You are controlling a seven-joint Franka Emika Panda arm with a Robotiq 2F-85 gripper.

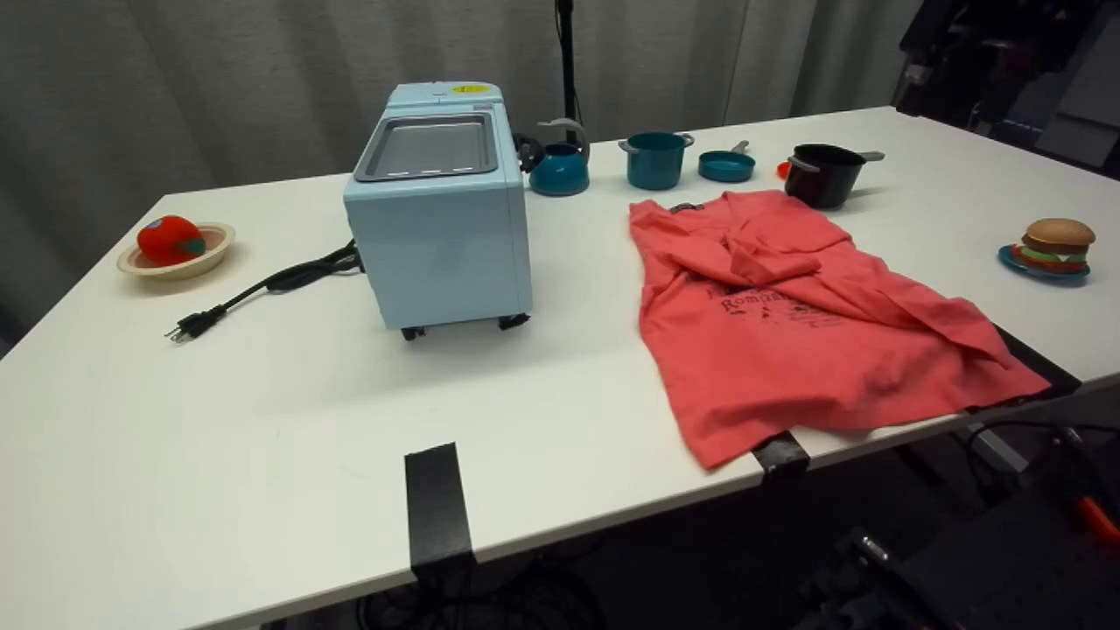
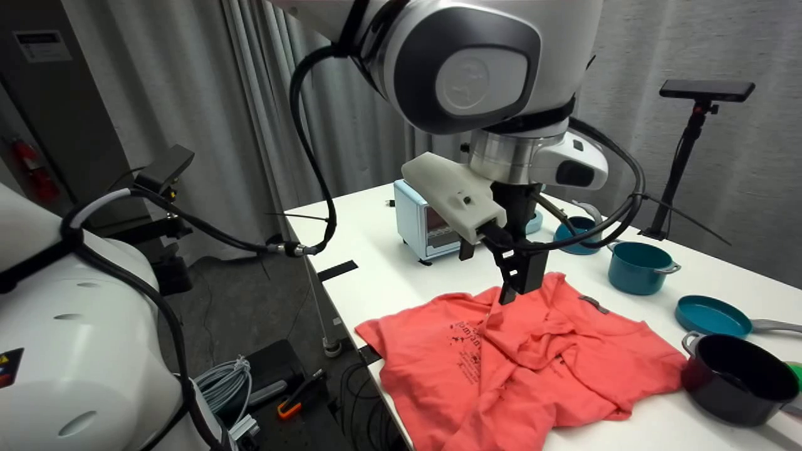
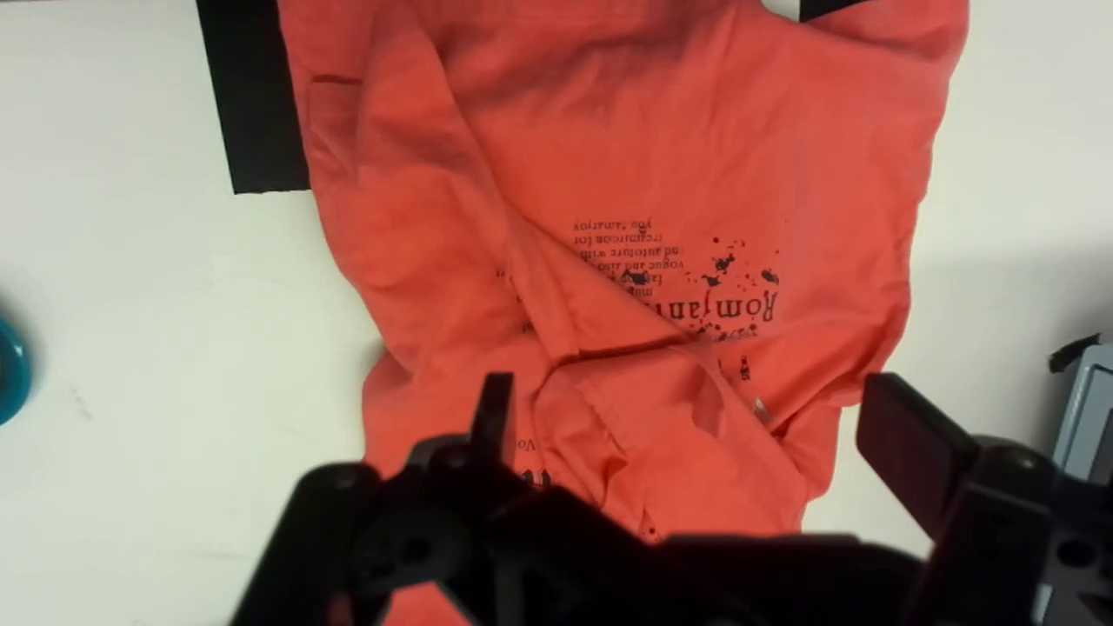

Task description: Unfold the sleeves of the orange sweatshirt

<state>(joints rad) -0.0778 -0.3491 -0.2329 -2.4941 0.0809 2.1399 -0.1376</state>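
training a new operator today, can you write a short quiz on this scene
1. True or false: the black two-fingered end effector stands open above the coral-orange fabric sweatshirt.

2. Multiple choice: what sits on the round teal plate?
A) a round teal kettle
B) a tan-bunned, layered burger
C) a deep black pot

3. Short answer: how do the sweatshirt's long coral sleeves lie?

Key: 1. True. 2. B. 3. Folded inward over the front.

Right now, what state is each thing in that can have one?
Large coral fabric sweatshirt: spread out, wrinkled
Long coral fabric sleeves: folded over its front
Black two-finger jaws: open, holding nothing
Boxy light-blue toaster oven: upright, door unclear
Black pronged plug: unplugged
Round teal pot: uncovered
Shallow teal pan: uncovered
Round black pot: uncovered
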